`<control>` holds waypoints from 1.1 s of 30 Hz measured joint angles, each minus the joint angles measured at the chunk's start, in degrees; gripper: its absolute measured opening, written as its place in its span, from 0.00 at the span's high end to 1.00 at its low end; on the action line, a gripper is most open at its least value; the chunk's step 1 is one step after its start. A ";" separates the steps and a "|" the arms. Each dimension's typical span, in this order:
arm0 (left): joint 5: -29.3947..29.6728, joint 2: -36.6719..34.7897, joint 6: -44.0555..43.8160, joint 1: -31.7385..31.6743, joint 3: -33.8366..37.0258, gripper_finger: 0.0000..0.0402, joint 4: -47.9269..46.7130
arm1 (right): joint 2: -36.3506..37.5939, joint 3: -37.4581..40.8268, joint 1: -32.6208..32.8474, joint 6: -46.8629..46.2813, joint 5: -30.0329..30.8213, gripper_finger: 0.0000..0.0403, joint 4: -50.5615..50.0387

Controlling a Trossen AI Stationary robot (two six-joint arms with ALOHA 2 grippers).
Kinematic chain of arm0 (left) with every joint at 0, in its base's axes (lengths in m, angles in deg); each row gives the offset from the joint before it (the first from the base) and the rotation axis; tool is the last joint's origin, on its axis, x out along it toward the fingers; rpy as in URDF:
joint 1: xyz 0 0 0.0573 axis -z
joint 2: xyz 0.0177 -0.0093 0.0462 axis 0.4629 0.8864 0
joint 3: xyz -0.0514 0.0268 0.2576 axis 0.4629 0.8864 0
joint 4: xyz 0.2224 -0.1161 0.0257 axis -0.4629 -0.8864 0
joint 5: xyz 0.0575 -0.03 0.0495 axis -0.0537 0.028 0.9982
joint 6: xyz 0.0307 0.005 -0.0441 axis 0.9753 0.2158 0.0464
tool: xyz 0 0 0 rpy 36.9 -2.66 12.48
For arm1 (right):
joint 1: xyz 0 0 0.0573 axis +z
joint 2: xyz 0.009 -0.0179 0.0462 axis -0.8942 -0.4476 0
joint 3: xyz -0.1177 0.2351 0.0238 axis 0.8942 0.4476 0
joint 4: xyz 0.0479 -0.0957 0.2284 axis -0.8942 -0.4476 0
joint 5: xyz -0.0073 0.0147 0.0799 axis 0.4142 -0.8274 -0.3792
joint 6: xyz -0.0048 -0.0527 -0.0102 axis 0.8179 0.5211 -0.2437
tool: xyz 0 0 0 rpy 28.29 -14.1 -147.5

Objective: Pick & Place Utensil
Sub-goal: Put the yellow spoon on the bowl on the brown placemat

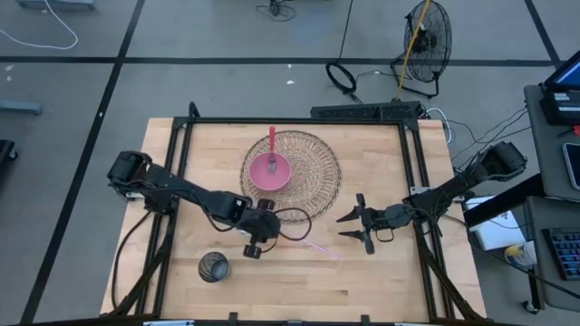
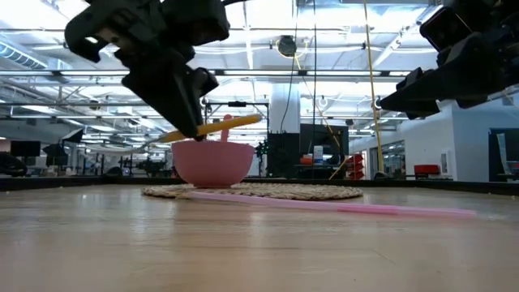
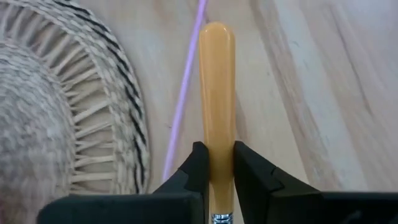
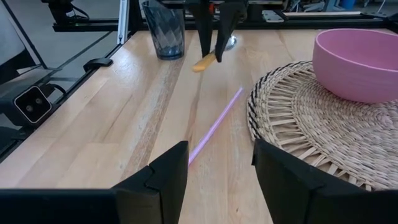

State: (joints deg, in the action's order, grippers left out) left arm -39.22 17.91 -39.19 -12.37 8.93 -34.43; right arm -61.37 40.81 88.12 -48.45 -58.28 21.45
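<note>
My left gripper [image 3: 216, 152] is shut on a utensil with a yellow handle [image 3: 216, 81], held above the table beside the woven mat [image 1: 313, 177]. On the mat stands a pink bowl [image 1: 269, 172] with a red utensil [image 1: 272, 145] leaning in it. In the low view the yellow handle [image 2: 223, 126] hangs in front of the bowl [image 2: 212, 162]. My right gripper [image 1: 341, 226] waits open near the mat's right side, nothing between its fingers [image 4: 163, 177]. My left gripper pinches the yellow handle between its two fingers [image 3: 198, 165], close to the metal collar [image 3: 215, 218] at the handle's near end. The fingers slant down from above. The handle sticks out past the fingertips, nearly level, its rounded free end [image 2: 253, 120] slightly raised, clear of the table.
A thin pink straw [image 1: 319, 247] lies flat on the wood between the two grippers, just off the mat's edge. A dark tumbler [image 1: 213, 266] stands near the table's front left. Bare wood stretches along the front edge.
</note>
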 joint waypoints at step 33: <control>11.53 -9.68 11.93 -9.55 -0.20 0.85 10.47 | -0.02 0.00 0.00 0.17 -0.05 0.58 -0.61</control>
State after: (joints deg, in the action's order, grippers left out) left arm -27.69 8.23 -27.26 -21.92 8.74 -23.97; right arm -61.39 40.81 88.12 -48.28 -58.33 20.85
